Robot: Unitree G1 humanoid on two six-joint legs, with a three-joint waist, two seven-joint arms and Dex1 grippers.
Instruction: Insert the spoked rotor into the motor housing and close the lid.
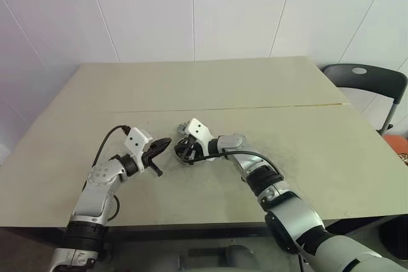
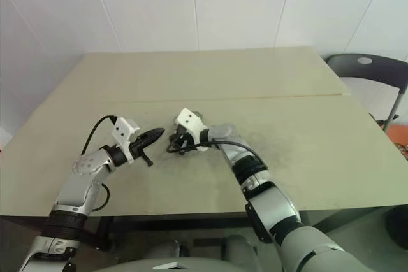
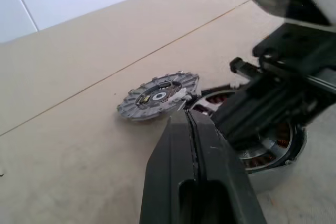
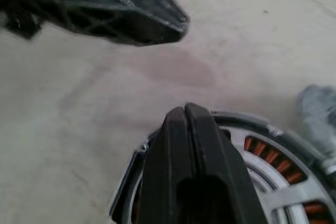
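**Inspector:** Head views first. Where do the parts lie?

**Assistant:** Near the middle of the beige table (image 1: 268, 87). The right tool (image 1: 180, 149) hangs over the motor housing (image 1: 186, 155); the left tool (image 1: 167, 142) is just beside it. The parts are too small here to tell whether either tool touches anything.

**Inspector:** Left wrist view?

**Assistant:** The left tool has its fingers (image 3: 181, 145) pressed together, holding nothing. The lid (image 3: 158, 96) lies on the table, leaning slightly, touching or nearly touching the housing's rim. It is grey metal with a toothed edge and a dark centre. I judge it stiff and fairly weighty; the ribbed edge should give purchase, so pinch it across the rim.

**Inspector:** Right wrist view?

**Assistant:** The right tool is likewise closed and empty, directly over the housing. Copper windings (image 4: 273, 157) sit between pale silvery spokes (image 4: 286, 195) inside a dark rim, so the spoked rotor looks seated, though I cannot be certain. The windings are likely delicate; handle by the rim only. Smooth metal may slip, and magnets could snatch the lid.
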